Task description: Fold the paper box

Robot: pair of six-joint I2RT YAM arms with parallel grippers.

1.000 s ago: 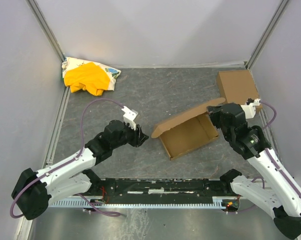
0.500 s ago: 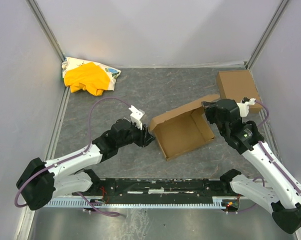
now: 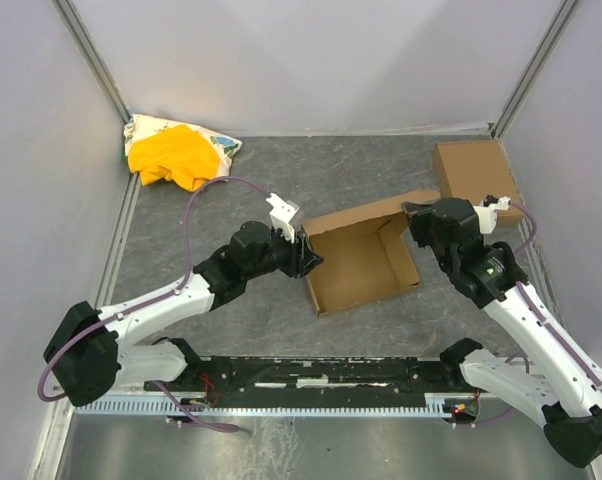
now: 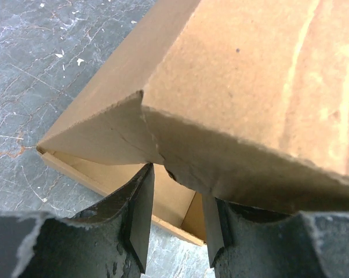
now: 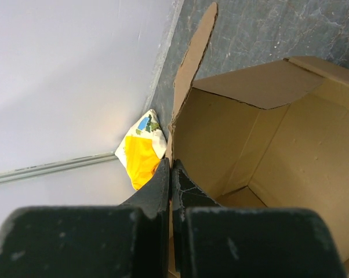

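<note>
The paper box (image 3: 361,262) is recorded mid-way across the table (image 3: 281,180), its tray part-formed, between the two arms. The right gripper (image 3: 413,215) is pinched tight on the right end of the box's back wall, with the cardboard edge caught between its fingers (image 5: 160,188). The left gripper (image 3: 306,258) is placed at the box's left corner with its jaws partly apart and nothing clamped. The ragged wall edge is seen just ahead of its fingers (image 4: 137,214). A smaller cardboard box (image 3: 473,170) is noted far right, and a yellow cloth (image 3: 176,155) far left.

soft, even light fills all three views, brightest on the pale white walls (image 3: 311,60). the dark grey mottled table (image 3: 351,175) carries only faint shadows beside the plain brown corrugated cardboard box (image 3: 366,265). in the wrist views, black fingers (image 4: 134,220) near the lens look soft; the cardboard stays sharp.
</note>
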